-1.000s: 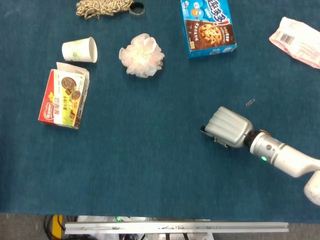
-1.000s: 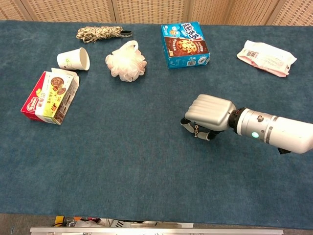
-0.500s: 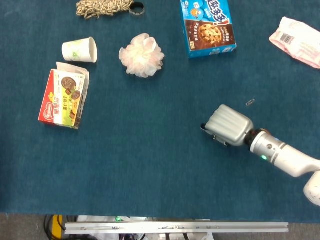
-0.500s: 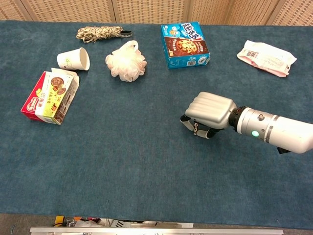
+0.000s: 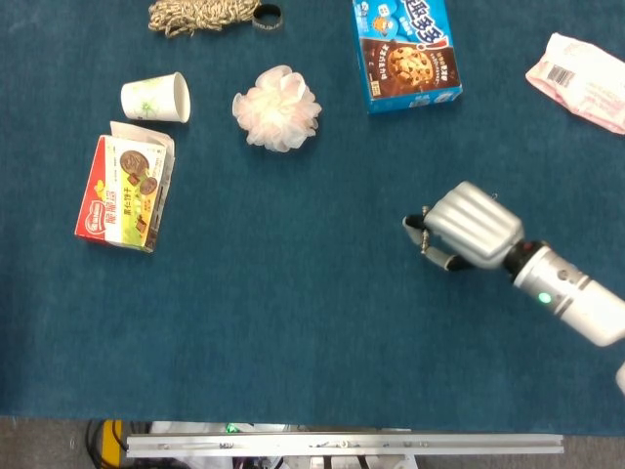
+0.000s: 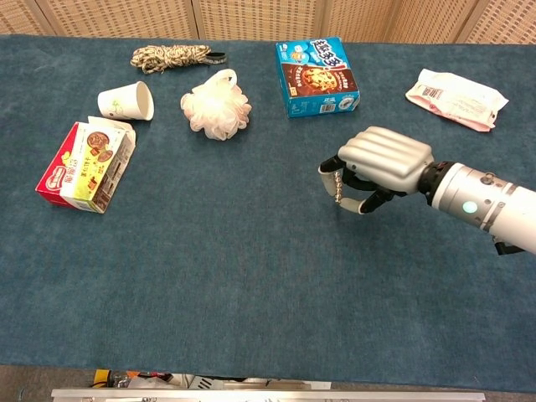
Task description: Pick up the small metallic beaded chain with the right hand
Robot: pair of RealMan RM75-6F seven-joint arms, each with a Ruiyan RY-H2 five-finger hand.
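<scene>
I am holding the beaded chain (image 6: 339,186) in my right hand (image 6: 381,163), fingers curled in around it, clear of the blue table (image 6: 251,268). The paper cup (image 6: 126,102) is lying on its side (I cannot tell what is inside). The red snack box (image 6: 84,167) is sitting flap-open nearby. The left hand is showing in neither view.

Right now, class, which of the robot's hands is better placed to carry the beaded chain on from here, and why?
The right. The right hand already pinches the beaded chain, which sits between its fingers above the blue table. The left hand shows in neither view, so nothing suggests it is placed to help.
</scene>
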